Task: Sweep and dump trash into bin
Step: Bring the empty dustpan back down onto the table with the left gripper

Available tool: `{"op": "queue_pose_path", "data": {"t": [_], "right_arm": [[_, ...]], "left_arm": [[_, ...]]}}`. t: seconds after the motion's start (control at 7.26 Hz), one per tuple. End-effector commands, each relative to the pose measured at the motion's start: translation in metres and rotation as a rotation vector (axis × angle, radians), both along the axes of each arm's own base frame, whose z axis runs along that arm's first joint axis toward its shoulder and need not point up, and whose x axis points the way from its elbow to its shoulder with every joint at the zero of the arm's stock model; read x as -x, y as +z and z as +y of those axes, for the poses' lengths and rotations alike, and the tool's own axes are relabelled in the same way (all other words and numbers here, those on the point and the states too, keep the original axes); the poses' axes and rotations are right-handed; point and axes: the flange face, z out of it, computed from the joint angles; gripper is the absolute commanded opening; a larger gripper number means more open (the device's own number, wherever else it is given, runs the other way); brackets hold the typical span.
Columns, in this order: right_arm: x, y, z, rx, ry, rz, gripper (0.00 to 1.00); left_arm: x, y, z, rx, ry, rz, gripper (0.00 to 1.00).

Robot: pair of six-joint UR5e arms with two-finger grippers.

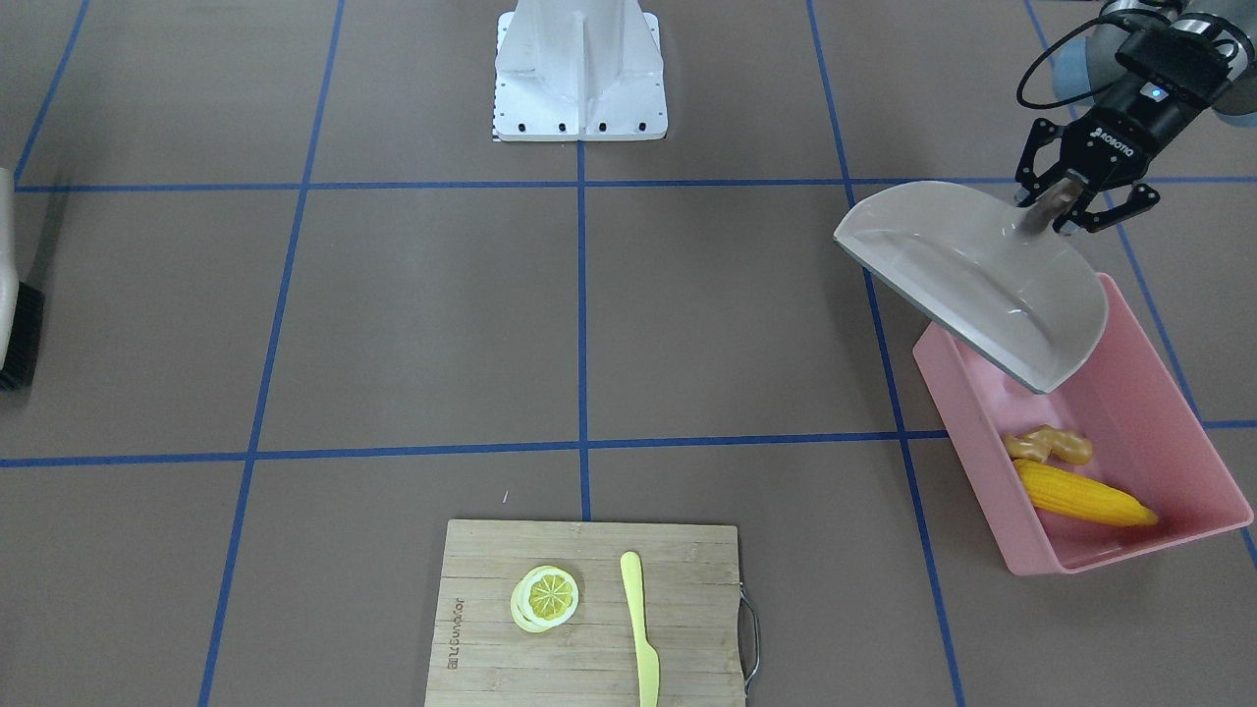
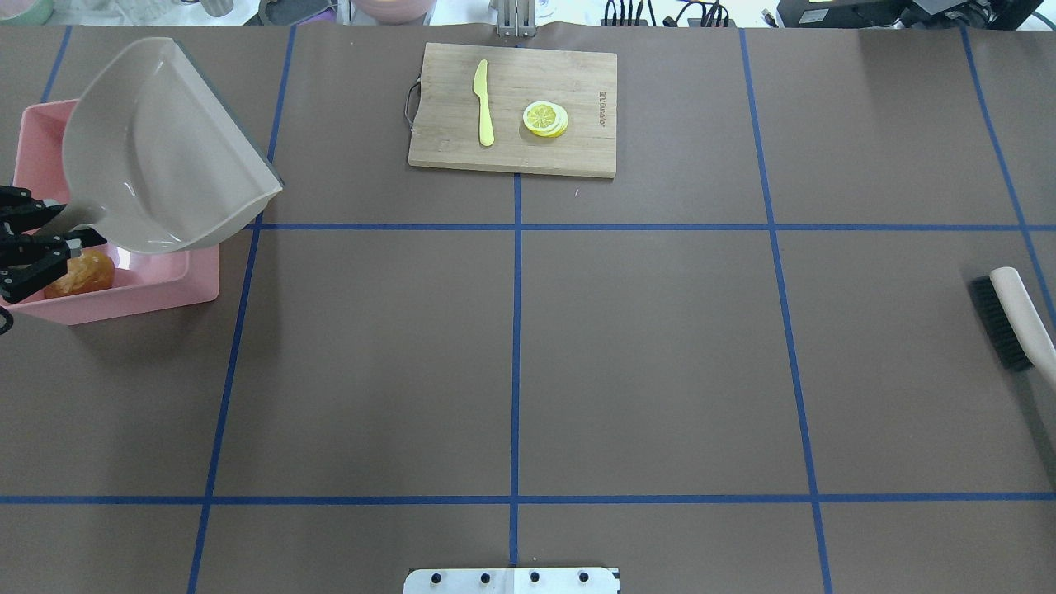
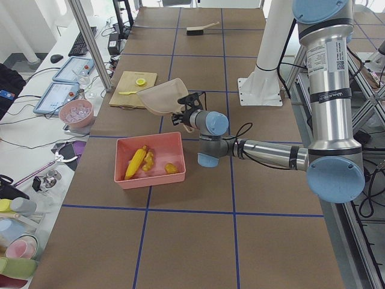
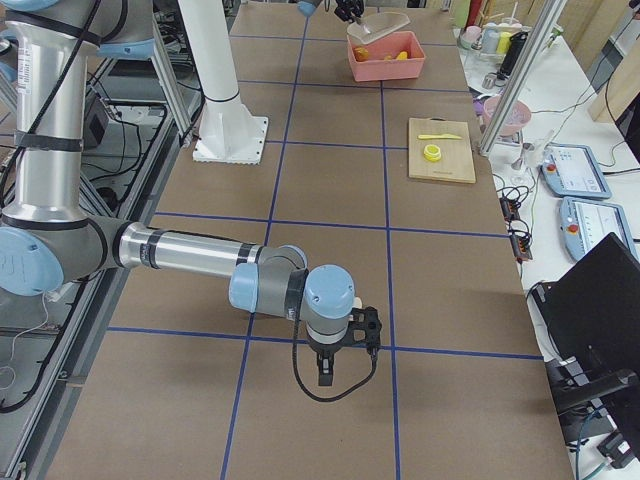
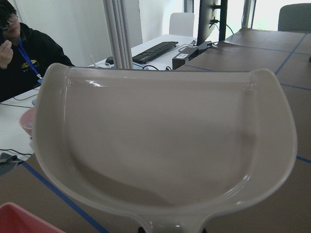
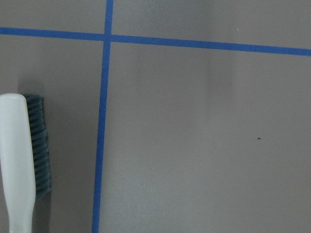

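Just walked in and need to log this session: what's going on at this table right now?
The robot's left hand grips a pale beige plastic dustpan by its handle, tilted above a large pink plastic tub. The pan looks empty. A yellow toy corn cob, a knobbly tan ginger root and a brown oval potato lie in the tub, so the dump looks done. The right hand hangs over the table near a dark-bristled brush lying there.

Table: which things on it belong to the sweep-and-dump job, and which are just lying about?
Job: dustpan, left gripper holding it, pink bin, corn cob, ginger root, potato, brush.
Lying about: cutting board, lemon slice, plastic knife.
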Motion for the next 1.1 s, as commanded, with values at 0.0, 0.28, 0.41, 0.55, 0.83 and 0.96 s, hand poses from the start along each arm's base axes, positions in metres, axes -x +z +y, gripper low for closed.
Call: {"op": "queue_pose_path", "data": {"t": [0.0,0.28,0.41,0.55,0.83,0.96], "right_arm": [[0.000,0.000,0.000,-0.003,-0.003,-0.001,1.00],[0.000,0.001,0.001,-0.002,-0.005,0.000,1.00],[0.000,0.006,0.003,0.007,-0.006,0.001,1.00],[0.000,0.009,0.003,0.013,-0.006,0.000,1.00],[0.000,0.007,0.001,0.009,-0.006,0.001,1.00],[0.000,0.011,0.002,0.016,-0.007,0.001,1.00]], "left_arm": [[-0.033,-0.024,-0.035,-0.111,0.071,-0.192,0.00],[-0.078,-0.040,-0.058,-0.125,0.151,-0.322,0.00],[-0.130,-0.043,-0.038,-0.122,0.274,-0.332,0.00],[-0.167,-0.069,-0.022,-0.176,0.338,-0.308,0.00],[-0.218,-0.075,-0.003,-0.191,0.439,-0.340,0.00],[-0.228,-0.085,-0.007,-0.181,0.466,-0.359,0.00]]}}
